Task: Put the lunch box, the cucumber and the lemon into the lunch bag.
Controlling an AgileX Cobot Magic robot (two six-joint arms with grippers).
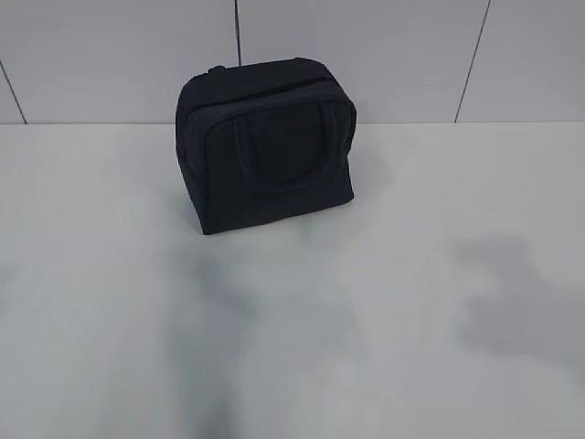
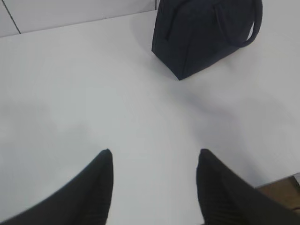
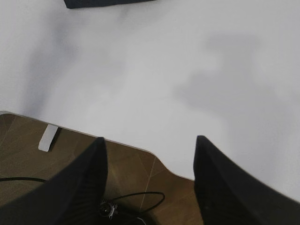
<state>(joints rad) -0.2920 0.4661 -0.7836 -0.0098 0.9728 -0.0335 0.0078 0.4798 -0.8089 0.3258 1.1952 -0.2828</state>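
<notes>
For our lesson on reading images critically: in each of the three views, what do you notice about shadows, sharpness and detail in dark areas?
Exterior view: soft, blurry grey shadows on the white table; the lunch bag is so dark its seams barely show. Left wrist view: the near fingers are blurred black shapes, with faint shadows. Right wrist view: a broad diffuse shadow on the table, fingers out of focus.

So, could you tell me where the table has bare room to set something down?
Nearly everywhere: the white table is bare in front of the lunch bag and to both its sides. Only the strip between the bag and the back wall is tight.
</notes>
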